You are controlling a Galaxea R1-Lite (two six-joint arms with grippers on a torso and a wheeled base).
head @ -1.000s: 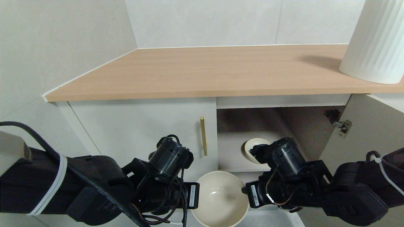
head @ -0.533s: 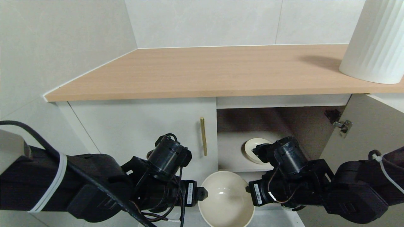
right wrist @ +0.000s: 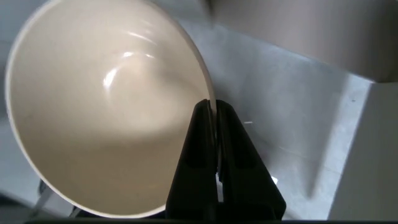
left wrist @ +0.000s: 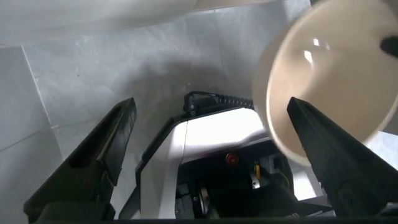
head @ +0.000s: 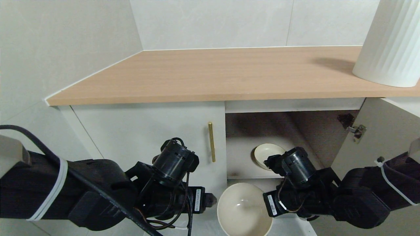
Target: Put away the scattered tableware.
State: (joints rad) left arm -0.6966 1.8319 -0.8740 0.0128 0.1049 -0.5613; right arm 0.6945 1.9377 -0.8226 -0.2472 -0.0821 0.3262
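Note:
A cream bowl hangs in front of the open cabinet, low in the head view. My right gripper is shut on its right rim; the right wrist view shows the black fingers pinching the rim of the bowl. My left gripper sits just left of the bowl, apart from it. In the left wrist view it is open, with the bowl off beyond one finger. A small cream plate lies on the cabinet shelf.
The cabinet's right door stands open. The left door is shut, with a brass handle. Above runs the wooden countertop, with a white ribbed vessel at its right end.
The left gripper has let go of the bowl's left rim. The right gripper has carried the bowl to the right and slightly lower, leaving a gap beside the left gripper.

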